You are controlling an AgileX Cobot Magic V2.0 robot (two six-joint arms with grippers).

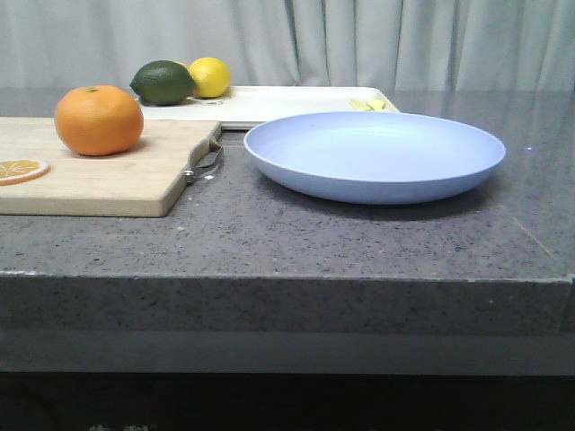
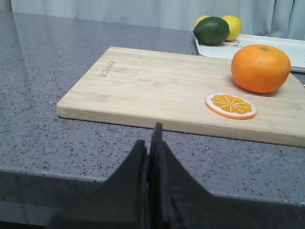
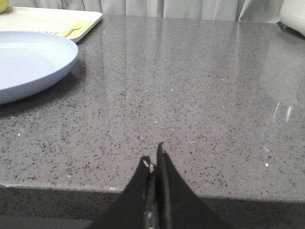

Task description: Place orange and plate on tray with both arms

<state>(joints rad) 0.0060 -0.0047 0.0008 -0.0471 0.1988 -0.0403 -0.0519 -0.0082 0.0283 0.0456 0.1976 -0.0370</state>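
Note:
The orange (image 1: 99, 119) sits on the wooden cutting board (image 1: 108, 175) at the left; it also shows in the left wrist view (image 2: 260, 68). The lavender-blue plate (image 1: 375, 154) rests on the grey counter right of the board, and its edge shows in the right wrist view (image 3: 28, 62). The cream-white tray (image 1: 287, 101) lies behind both. My left gripper (image 2: 150, 138) is shut and empty at the counter's front edge, short of the board. My right gripper (image 3: 155, 160) is shut and empty at the front edge, right of the plate. Neither gripper shows in the front view.
A flat orange slice (image 1: 20, 169) lies on the board near the orange. A dark green lime (image 1: 163, 82) and a yellow lemon (image 1: 210, 76) sit at the tray's left end, a small yellow item (image 1: 370, 104) at its right. A curtain hangs behind.

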